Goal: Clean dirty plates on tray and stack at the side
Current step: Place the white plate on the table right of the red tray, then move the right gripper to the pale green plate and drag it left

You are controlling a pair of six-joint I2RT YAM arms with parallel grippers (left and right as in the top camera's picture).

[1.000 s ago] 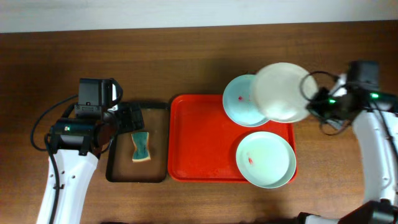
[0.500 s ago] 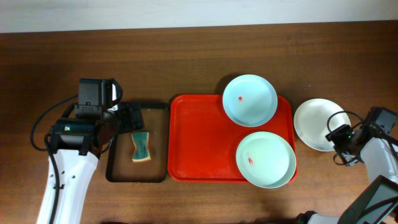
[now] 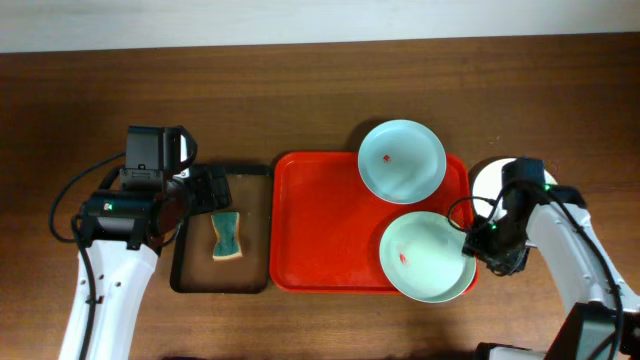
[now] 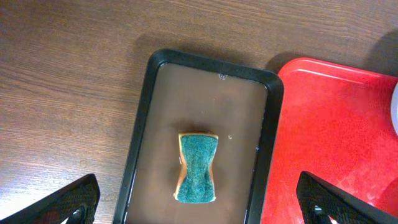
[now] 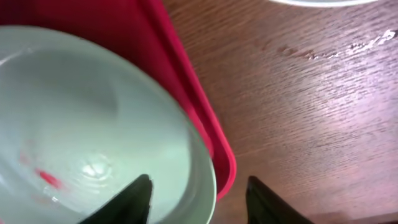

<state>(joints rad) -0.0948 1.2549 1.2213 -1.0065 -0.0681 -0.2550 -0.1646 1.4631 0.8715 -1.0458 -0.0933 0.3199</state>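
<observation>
Over the four-o'clock corner of the tray, the right tool stands apart astride the rim of the mint plate, apparently not touching, with open counter beyond; the left tool gapes wide.

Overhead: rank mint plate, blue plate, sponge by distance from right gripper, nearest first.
1. Pale mint green round plate, near right corner of the red plastic tray; right gripper at its rim.
2. Pale blue round plate, far right corner of that tray.
3. Green sponge, in the narrow black tray, far left.
</observation>
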